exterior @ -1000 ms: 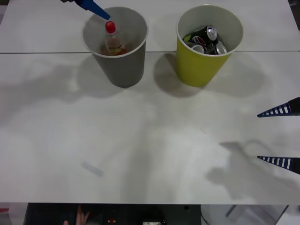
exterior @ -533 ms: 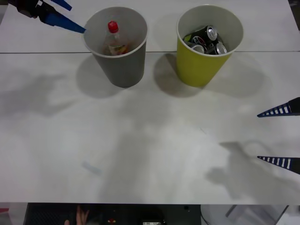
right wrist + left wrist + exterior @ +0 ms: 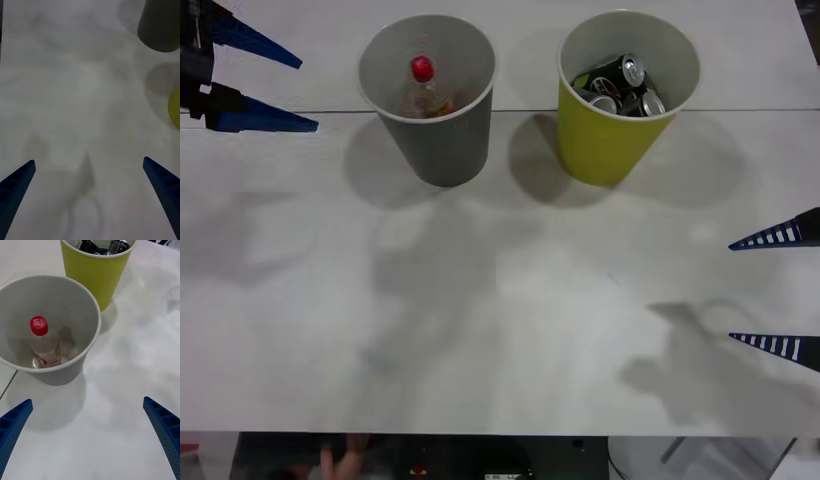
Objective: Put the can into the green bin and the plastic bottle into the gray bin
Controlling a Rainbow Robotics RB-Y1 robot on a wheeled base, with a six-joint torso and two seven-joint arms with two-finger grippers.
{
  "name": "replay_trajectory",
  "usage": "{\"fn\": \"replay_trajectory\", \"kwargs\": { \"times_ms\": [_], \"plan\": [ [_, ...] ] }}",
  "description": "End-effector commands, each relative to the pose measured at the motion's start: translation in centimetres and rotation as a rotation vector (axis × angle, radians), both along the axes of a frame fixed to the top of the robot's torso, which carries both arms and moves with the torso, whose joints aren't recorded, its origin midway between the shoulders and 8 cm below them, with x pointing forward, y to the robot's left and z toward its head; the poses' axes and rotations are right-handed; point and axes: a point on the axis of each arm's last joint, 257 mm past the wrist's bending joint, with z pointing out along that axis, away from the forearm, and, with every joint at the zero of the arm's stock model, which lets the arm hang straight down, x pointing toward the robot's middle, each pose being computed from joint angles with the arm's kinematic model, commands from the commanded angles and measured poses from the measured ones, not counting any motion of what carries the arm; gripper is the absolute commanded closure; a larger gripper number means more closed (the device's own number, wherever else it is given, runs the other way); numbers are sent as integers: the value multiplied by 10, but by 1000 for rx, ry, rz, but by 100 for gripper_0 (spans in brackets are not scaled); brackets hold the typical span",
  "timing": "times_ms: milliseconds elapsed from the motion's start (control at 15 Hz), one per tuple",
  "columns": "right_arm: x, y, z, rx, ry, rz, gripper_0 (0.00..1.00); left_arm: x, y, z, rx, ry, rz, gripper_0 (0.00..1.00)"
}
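Observation:
The plastic bottle with its red cap stands inside the gray bin; the left wrist view shows the bottle upright in the gray bin. Several dark cans lie in the green bin, whose yellow-green wall stands just beyond the gray bin. My left gripper is open at the far left, beside the gray bin and apart from it. Open over bare table at the right edge is my right gripper.
The white table has a seam running across behind the bins. In the right wrist view the gray bin and a sliver of the green bin stand far from the fingers. A person's hand shows below the table's front edge.
My left gripper has pulled back from over the gray bin to the far left, leaving the bottle standing inside. The right arm has not moved.

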Motion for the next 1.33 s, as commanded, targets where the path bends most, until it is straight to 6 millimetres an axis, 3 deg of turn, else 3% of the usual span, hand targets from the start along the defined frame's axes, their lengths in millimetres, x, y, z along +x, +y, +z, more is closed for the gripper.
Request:
{"fn": "replay_trajectory", "kwargs": {
  "times_ms": [67,867,1333],
  "plan": [
    [0,0,0,0,0,0,0,-17,8,-16,14,-44,-46,0],
    [0,0,0,0,0,0,0,-94,41,-88,113,-208,-233,0],
    [0,0,0,0,0,0,0,-134,35,-130,133,-240,-284,0]
  ]
}}
